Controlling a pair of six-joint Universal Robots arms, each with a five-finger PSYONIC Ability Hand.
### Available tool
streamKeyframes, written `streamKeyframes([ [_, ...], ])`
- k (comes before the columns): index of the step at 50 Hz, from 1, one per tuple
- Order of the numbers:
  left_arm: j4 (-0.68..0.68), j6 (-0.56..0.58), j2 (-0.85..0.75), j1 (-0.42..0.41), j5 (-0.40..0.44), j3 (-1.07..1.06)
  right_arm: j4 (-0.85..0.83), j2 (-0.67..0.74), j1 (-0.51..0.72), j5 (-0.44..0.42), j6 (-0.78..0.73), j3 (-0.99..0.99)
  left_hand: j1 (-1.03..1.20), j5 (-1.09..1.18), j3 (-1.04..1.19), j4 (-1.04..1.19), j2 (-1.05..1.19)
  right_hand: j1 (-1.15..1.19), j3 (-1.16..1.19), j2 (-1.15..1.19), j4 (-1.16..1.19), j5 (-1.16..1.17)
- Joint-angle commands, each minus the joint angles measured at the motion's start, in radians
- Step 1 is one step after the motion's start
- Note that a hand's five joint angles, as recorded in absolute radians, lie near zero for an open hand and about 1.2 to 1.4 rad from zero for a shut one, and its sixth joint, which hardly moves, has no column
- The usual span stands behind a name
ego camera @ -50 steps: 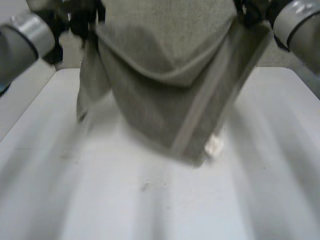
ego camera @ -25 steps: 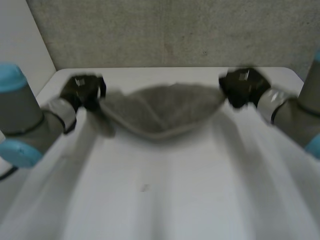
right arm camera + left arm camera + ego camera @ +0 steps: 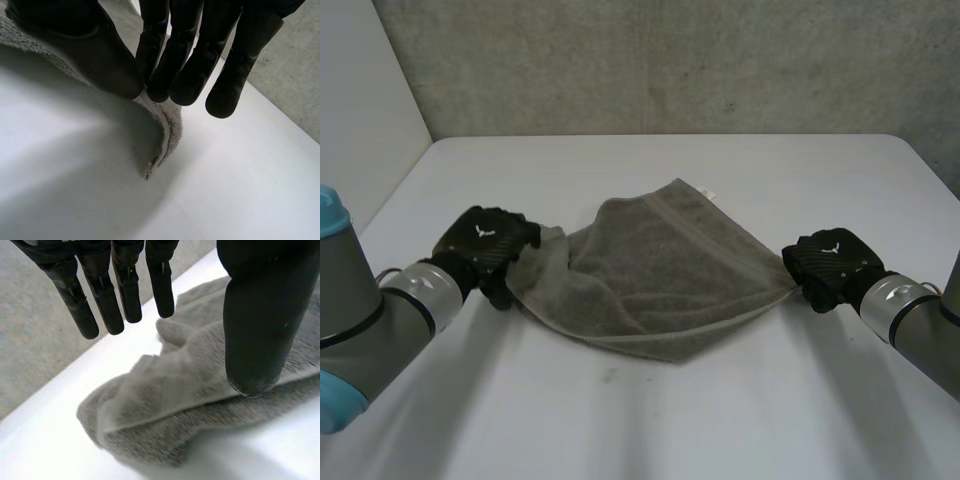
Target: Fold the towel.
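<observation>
The grey-green terry towel lies rumpled in a rough diamond on the white table, its long axis running hand to hand; the black left hand is at the towel's left corner, fingers straight and clear of it, thumb resting on the cloth (no pinch); the black right hand pinches the towel's right corner between thumb and fingers; each corner lies right at its hand, so the left hand probably must close before any fold.

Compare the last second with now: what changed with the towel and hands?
The towel, hanging high between both hands a second ago, came down and now lies on the table. The left hand has let go of its corner, fingers straight. Unchanged: the right hand pinches the opposite corner.
</observation>
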Motion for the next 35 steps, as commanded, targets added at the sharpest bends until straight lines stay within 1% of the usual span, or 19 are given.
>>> streamKeyframes([
  [1,0.057,0.033,-0.036,0.013,0.000,0.050,-0.004,0.006,-0.019,-0.009,0.001,-0.002,0.073,0.081,0.075,0.075,0.077,0.059,0.054,0.055,0.054,0.051],
  [4,0.074,0.050,-0.065,0.017,0.000,0.062,-0.007,0.006,-0.019,-0.009,0.001,-0.001,0.079,0.087,0.081,0.081,0.083,0.059,0.054,0.055,0.054,0.051],
  [6,0.092,0.092,-0.117,0.029,0.003,0.081,-0.007,0.009,-0.020,-0.009,0.001,0.001,0.093,0.101,0.095,0.096,0.097,0.059,0.054,0.055,0.054,0.051],
  [7,0.092,0.093,-0.118,0.029,0.003,0.081,-0.007,0.010,-0.020,-0.009,0.001,0.001,0.094,0.101,0.095,0.096,0.097,0.059,0.054,0.055,0.054,0.051],
  [9,0.091,0.141,-0.166,0.039,0.020,0.102,-0.007,0.012,-0.020,-0.009,0.001,0.001,0.094,0.101,0.095,0.096,0.097,0.059,0.054,0.055,0.054,0.051],
  [10,0.091,0.142,-0.167,0.039,0.020,0.102,-0.007,0.015,-0.020,-0.009,-0.001,-0.001,0.094,0.101,0.095,0.096,0.097,0.059,0.054,0.055,0.054,0.051],
  [12,0.088,0.186,-0.206,0.058,0.059,0.116,-0.007,0.016,-0.022,-0.007,-0.001,-0.002,0.094,0.101,0.095,0.096,0.097,0.059,0.054,0.055,0.054,0.051],
  [15,0.086,0.203,-0.219,0.072,0.077,0.118,-0.009,0.021,-0.023,-0.004,-0.001,-0.007,0.094,0.101,0.095,0.096,0.097,0.059,0.054,0.055,0.054,0.051],
  [17,0.085,0.224,-0.239,0.091,0.104,0.119,-0.009,0.024,-0.031,-0.004,-0.001,-0.010,0.094,0.101,0.095,0.096,0.097,0.059,0.054,0.055,0.054,0.051],
  [21,0.086,0.229,-0.254,0.095,0.113,0.122,-0.009,0.035,-0.037,-0.004,-0.001,-0.016,0.094,0.101,0.095,0.096,0.097,0.059,0.054,0.055,0.054,0.051],
  [31,0.095,0.224,-0.291,0.095,0.115,0.147,-0.009,0.042,-0.037,-0.004,-0.001,-0.015,0.240,0.248,0.242,0.242,0.244,0.059,0.054,0.055,0.054,0.051],
  [35,0.091,0.223,-0.291,0.094,0.113,0.156,-0.009,0.047,-0.037,-0.004,-0.005,-0.015,0.246,0.254,0.248,0.248,0.250,0.059,0.054,0.055,0.054,0.051],
])
